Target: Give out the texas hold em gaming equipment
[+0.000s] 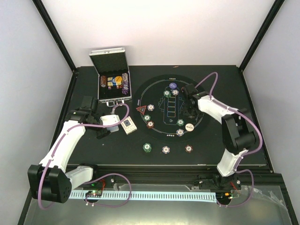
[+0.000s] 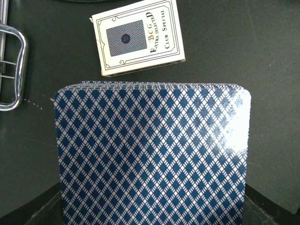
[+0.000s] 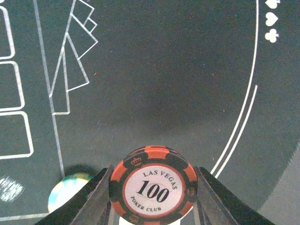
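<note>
Clamping a red chip (image 3: 153, 186) by its rim, the right gripper (image 3: 153, 201) hangs directly over bare mat (image 3: 154, 70); left gripper (image 1: 107, 123), clamped on the card deck (image 2: 152, 154), sits well left.

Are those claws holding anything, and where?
The left gripper holds the card deck at its near end; the right gripper pinches the red 100 chip across its rim.

The black table (image 1: 229, 89) bears a round black mat (image 1: 161, 130), open silver case (image 1: 112, 80), white card box (image 1: 128, 125) and many round poker chips (image 1: 166, 149).
</note>
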